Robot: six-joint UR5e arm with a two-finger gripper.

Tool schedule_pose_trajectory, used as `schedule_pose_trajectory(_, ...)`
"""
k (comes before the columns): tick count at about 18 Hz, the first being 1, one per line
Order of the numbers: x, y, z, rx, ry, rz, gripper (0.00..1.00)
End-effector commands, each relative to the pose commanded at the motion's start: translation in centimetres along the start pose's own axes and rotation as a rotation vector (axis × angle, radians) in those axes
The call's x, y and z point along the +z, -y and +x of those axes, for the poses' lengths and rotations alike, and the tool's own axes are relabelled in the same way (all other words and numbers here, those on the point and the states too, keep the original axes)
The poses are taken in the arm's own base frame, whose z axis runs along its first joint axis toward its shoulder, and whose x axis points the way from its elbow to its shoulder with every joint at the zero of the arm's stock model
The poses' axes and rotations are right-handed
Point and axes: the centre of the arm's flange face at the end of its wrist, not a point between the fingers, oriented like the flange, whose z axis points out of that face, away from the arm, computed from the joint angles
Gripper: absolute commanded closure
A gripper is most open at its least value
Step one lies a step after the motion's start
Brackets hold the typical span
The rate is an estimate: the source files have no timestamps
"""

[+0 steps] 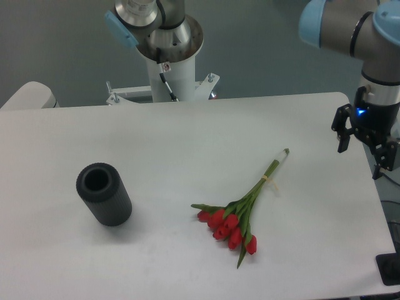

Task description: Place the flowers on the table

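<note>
Red tulips, the flowers (240, 209), lie flat on the table (187, 144), right of centre and closer to the front edge than the back. Blooms point toward the front edge, clustered together; green stems run diagonally up toward the back-right, pale stem ends at the far tip. A light tie wraps the stems about midway along. One leaf sticks out left of the blooms, another trails toward the front edge past the lowest bloom. Nothing is touching the bunch. Gripper (363, 153) hangs over the right edge of the table, well apart from the flowers and clear of the surface. Jaws stand apart with open space between the two black fingers, holding nothing. A blue light glows on the wrist body just above the fingers. Arm links above it are grey with pale blue joint caps, coming in from the top right corner. Black ribbed cylinder (104, 194) sits on the left part of the table, well apart from the flowers, its open end showing a dark hollow inside. White robot pedestal (172, 72) stands just behind the back edge, centre-left, with a metal flange and a blue-capped joint on top and a cable running down its front. A small black object (389, 269) shows at the front right corner, cut off by the frame; cannot tell what it is.
</note>
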Motion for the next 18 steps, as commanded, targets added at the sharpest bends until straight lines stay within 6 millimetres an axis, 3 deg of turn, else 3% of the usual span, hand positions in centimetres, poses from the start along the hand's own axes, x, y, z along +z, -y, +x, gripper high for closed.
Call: schedule_pose_trajectory(18, 0.1, 1.9, -0.4, 0.026, 0.015, -0.009, 0.0)
